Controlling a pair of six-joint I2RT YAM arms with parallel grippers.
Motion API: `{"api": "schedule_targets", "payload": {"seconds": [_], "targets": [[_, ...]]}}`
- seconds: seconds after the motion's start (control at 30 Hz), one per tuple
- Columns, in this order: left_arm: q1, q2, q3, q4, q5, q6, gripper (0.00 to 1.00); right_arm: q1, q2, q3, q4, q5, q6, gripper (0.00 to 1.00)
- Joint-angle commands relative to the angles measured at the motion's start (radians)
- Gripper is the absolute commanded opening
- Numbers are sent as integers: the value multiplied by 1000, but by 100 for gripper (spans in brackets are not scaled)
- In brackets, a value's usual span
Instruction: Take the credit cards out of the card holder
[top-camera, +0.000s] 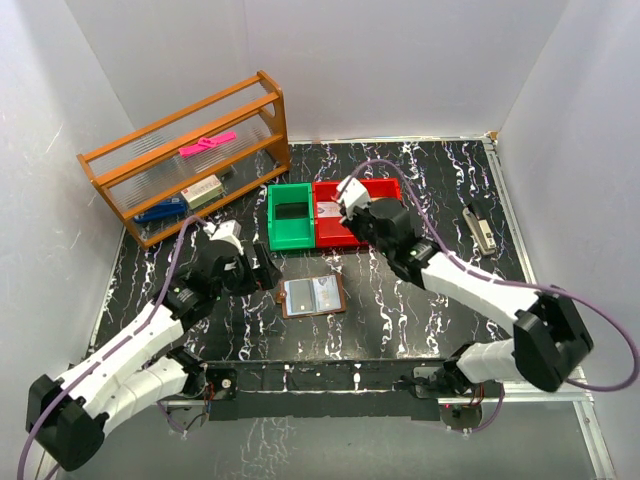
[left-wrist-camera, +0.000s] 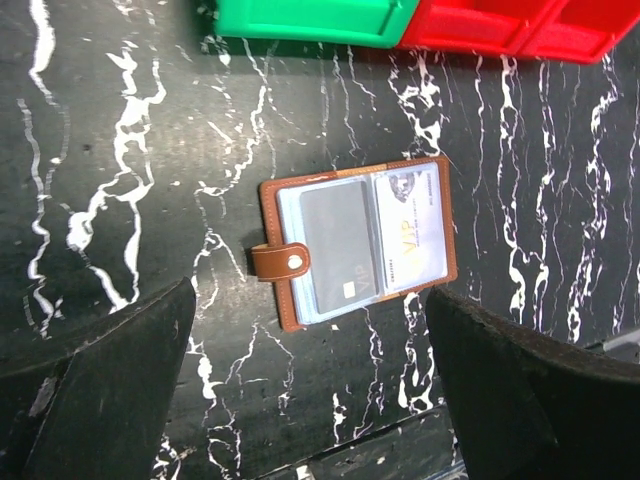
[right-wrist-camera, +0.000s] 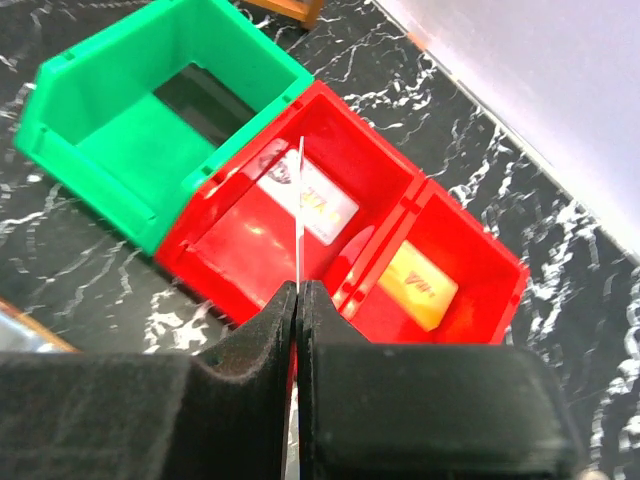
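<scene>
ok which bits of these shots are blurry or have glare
Left wrist: card holder sharp, left pincer fingers dark and soft. Right wrist: right pincer out of focus around the edge-on credit card, glare on the red bin floor. Top view: even light, faint shadows.

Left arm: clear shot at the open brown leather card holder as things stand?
Likely yes: the open left hand sits beside the card holder, only bare black marbled table between; the right hand is over the red plastic bin.
</scene>
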Motion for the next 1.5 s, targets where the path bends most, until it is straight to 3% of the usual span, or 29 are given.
{"api": "schedule_targets", "payload": {"seconds": [0.0, 0.5, 0.77, 0.97, 1.47], "targets": [[-1, -67, -14, -108, -97, -16, 99, -10, 112, 147, -52, 28, -245, 0], [-2, -118, 45, -215, -86, 26, 99, -111, 420, 360, -74, -225, -451, 0], [-2, -136, 60, -258, -89, 26, 99, -112, 579, 479, -137, -143, -556, 0], [-1, -100, 196, -349, -73, 97, 99, -112, 660, 543, -127, -109, -640, 0], [-3, -144, 162, -335, -126, 151, 99, -111, 791, 616, -105, -129, -791, 1]]}}
